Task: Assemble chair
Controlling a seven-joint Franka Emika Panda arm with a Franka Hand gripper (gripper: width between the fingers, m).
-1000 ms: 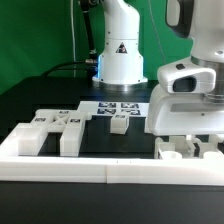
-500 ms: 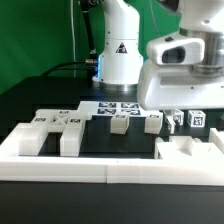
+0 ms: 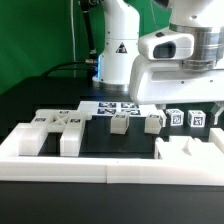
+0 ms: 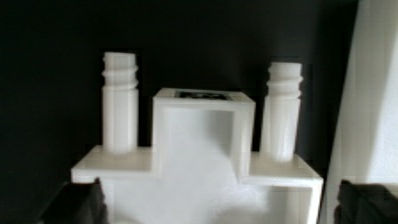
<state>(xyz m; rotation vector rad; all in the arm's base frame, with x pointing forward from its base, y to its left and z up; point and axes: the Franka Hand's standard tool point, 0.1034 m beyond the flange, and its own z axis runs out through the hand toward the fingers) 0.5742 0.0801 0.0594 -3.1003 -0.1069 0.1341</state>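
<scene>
Now tool [image 3: 178, 90] hovers high over pegged chair piece. Fingers spread apart. Pegged chair piece [image 4: 196, 150] lies flat at surface's near edge against border wall [image 3: 100, 165], likely braced there for joining.

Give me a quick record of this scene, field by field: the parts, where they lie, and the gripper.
Left part: comb-shaped white slab, behind the border wall
Middle row: two tagged cubes, then two more toward the exterior view's right
Marker board: flat, behind the cubes
Wrist view: white piece with two ribbed posts beside a tagged centre block
Gripper: above the piece with ribbed posts; jaws open, grip empty
</scene>
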